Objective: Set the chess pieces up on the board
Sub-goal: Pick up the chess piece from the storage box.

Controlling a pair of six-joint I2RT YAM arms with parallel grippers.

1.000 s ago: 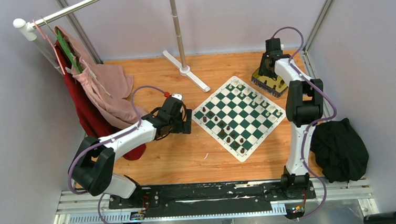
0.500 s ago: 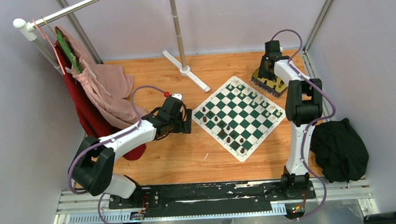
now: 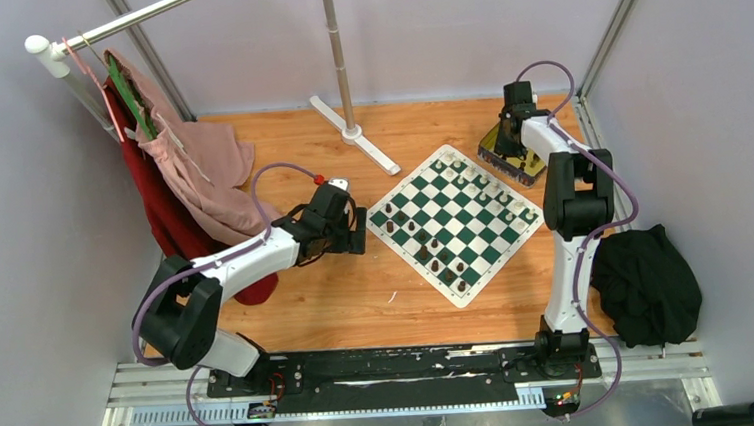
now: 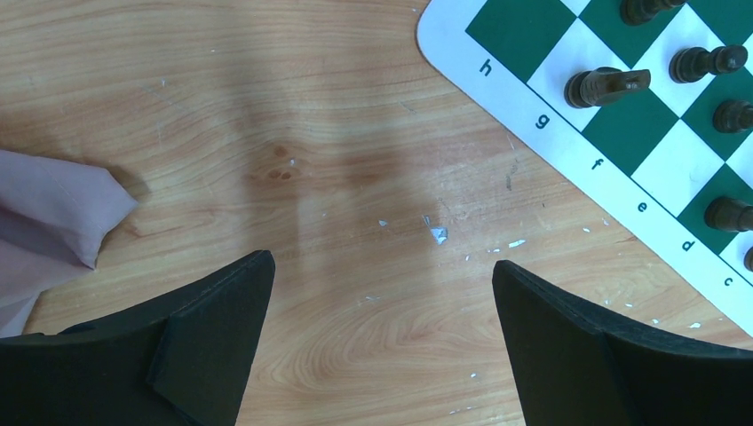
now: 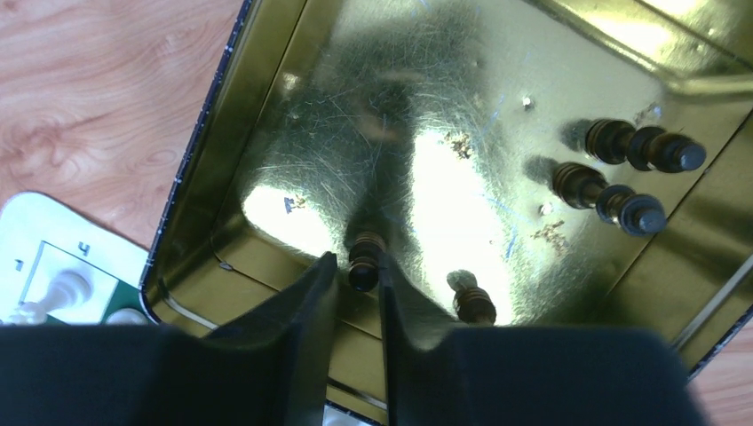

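Looking down from above: the board (image 3: 464, 217) flat on the wooden table (image 3: 359, 299), turned like a diamond, with dark chess pieces (image 3: 434, 254) on its near-left half and white chess pieces (image 3: 492, 190) along its far-right side, many squares bare. Left gripper (image 3: 359, 238) low over the wood, just beside the board's left corner. Right gripper (image 3: 509, 146) reaching down into the gold tin (image 3: 524, 168), just past the board's far-right edge. Peeking through the left wrist: fingers spread wide, holding nothing, bare wood below; board edge at the top right, with the small letters h, g, f, e, d, c on its white border. Peeking through the right wrist: two fingers close on each side of one dark piece (image 5: 365, 256) inside the tin; hard to tell if pinching yet or only nearly touching. Three more spare pieces (image 5: 644, 149) in the tin too. Likely pick-up time, so: squeeze the top softly from both sides, lift straight up, keep clear of the tin wall. On the board corner at the lower left, a number like 4. No brand names to read.
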